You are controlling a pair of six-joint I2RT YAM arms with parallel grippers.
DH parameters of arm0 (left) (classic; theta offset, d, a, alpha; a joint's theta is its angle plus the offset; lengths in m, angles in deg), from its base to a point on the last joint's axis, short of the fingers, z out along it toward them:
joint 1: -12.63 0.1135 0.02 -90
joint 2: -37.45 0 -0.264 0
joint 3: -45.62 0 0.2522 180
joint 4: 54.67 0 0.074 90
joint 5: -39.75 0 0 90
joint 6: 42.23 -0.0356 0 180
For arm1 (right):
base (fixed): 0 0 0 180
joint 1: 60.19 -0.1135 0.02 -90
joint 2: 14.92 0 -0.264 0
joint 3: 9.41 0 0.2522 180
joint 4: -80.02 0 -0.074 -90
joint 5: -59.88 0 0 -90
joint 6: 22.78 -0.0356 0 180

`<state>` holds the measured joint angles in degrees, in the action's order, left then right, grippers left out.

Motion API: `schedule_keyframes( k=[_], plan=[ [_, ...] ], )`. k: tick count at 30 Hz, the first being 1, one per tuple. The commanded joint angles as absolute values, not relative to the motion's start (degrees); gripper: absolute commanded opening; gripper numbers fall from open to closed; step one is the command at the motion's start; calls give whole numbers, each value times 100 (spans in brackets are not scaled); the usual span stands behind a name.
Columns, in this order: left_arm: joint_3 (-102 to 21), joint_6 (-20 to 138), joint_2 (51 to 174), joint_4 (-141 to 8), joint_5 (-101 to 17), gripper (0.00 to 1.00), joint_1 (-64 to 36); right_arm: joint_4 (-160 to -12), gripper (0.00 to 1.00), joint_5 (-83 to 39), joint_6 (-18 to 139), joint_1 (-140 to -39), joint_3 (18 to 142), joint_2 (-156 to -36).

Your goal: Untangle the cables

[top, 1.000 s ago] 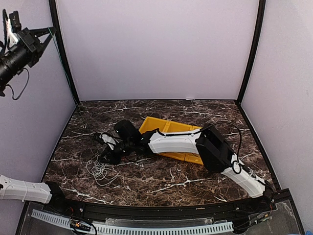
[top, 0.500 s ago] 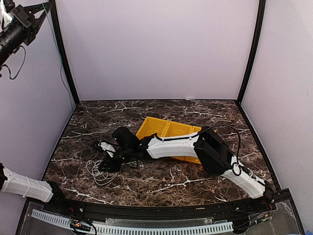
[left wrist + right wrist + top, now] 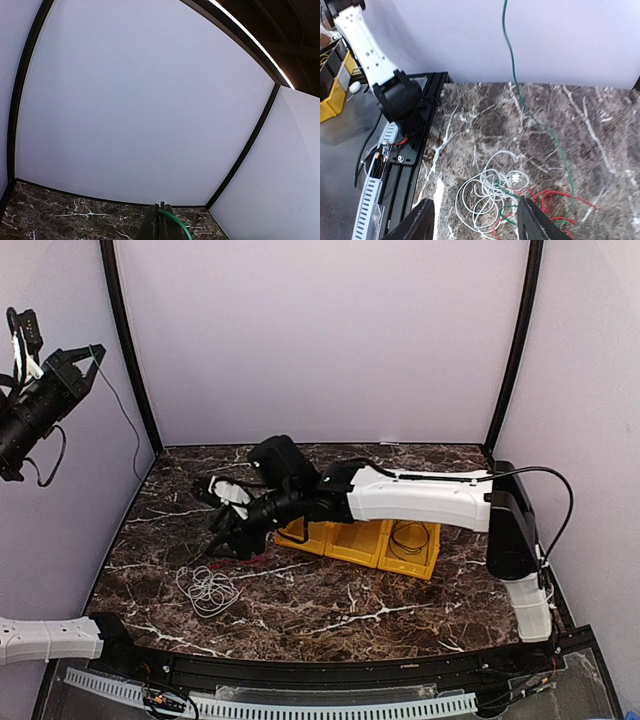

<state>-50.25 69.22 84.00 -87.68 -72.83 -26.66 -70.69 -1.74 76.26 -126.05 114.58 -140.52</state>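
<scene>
The white cable lies in a loose bundle on the marble table near the front left; in the right wrist view it sits just ahead of my right fingers. The red cable tangles into its right side and shows by the bin in the top view. A thin green wire rises from the tangle up to my left gripper, which is shut on it high by the left wall. My right gripper is open and empty above the bundle. A black cable loop lies in the yellow bin.
The yellow bin stands mid-table under the right arm's white link. The left arm's base and a black rail with a white cable chain line the table's near edge. Black frame posts stand at the back corners.
The right arm has stretched out and risen off the bundle, uncovering the bin. The left gripper went up, then came down some, still holding the green wire.
</scene>
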Motion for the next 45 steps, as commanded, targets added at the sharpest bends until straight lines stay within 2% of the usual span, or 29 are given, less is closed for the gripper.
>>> schedule_keyframes(
  k=[1,8,23,26,28,29,31,33,37,45],
  plan=[
    [-4589,6936,8229,-8666,-7325,0,-2693,-6974,57,-582,7946,-12531,11478,-13550],
    [-4091,7155,8118,-8840,-7124,0,-2693,-6890,57,220,7374,-12547,12246,-13828],
    [-4160,7329,8386,-8759,-6629,0,-2693,-7491,55,312,6419,-12656,14023,-15375],
    [-4179,7323,8400,-8745,-6643,0,-2693,-7501,45,207,6400,-12683,14199,-15534],
    [-4209,7292,8414,-8784,-6673,0,-2693,-7471,28,108,6372,-12685,14249,-15569],
    [-4231,7278,8417,-8794,-6693,0,-2693,-7459,24,69,6363,-12681,14233,-15561],
    [-4233,7274,8410,-8822,-6722,0,-2693,-7466,22,37,6364,-12685,14196,-15522],
    [-4225,7278,8393,-8829,-6743,0,-2693,-7500,22,-55,6323,-12689,14181,-15495],
    [-4259,7345,8344,-8778,-6737,0,-2693,-7483,39,-499,6209,-12705,14281,-15575],
    [-4355,7478,8223,-8816,-6755,0,-2693,-7373,35,-875,6124,-12733,14333,-15708]
  ],
)
